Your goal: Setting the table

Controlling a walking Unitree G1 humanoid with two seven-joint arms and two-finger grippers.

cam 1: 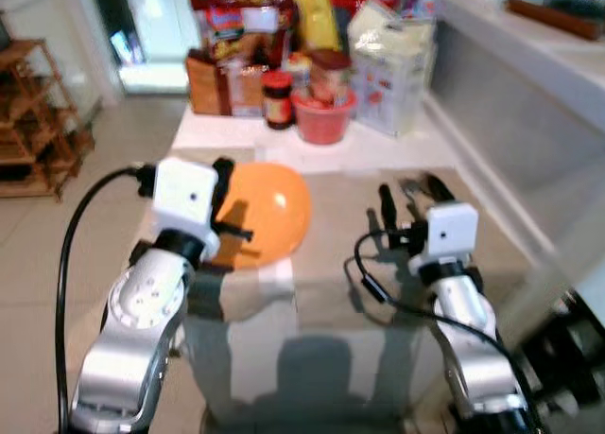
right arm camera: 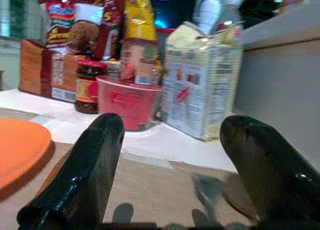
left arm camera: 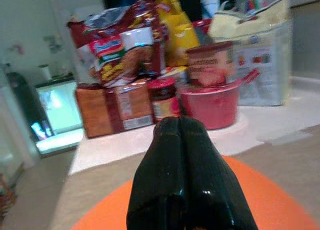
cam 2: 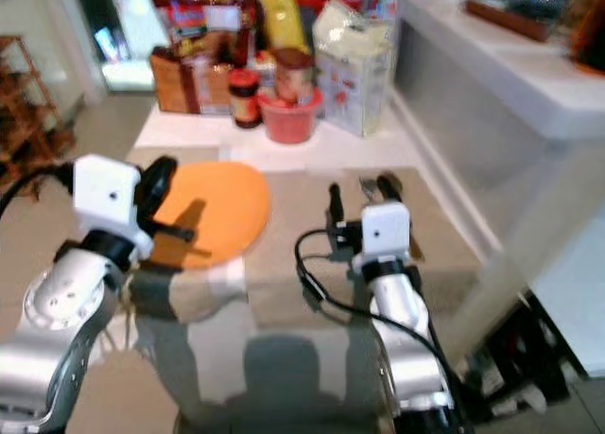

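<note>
An orange plate (cam 1: 274, 212) lies on the tan cloth covering the small table (cam 1: 331, 273). My left gripper (left arm camera: 180, 127) is shut with nothing between its fingers and hovers over the plate's near left part. My right gripper (cam 1: 413, 196) is open above the cloth to the right of the plate. Just beyond its fingers a fork (right arm camera: 205, 187) and a dark utensil (right arm camera: 236, 190) lie on the cloth near the table's far right corner; blur hides what the dark one is.
Groceries crowd the white surface behind the cloth: a red bowl (cam 1: 323, 114), a dark jar (cam 1: 277, 98), a brown box (cam 1: 210, 84), a white bag (cam 1: 392, 65), snack packets. A white counter (cam 1: 529, 65) runs along the right. A wooden shelf (cam 1: 33, 122) stands at the left.
</note>
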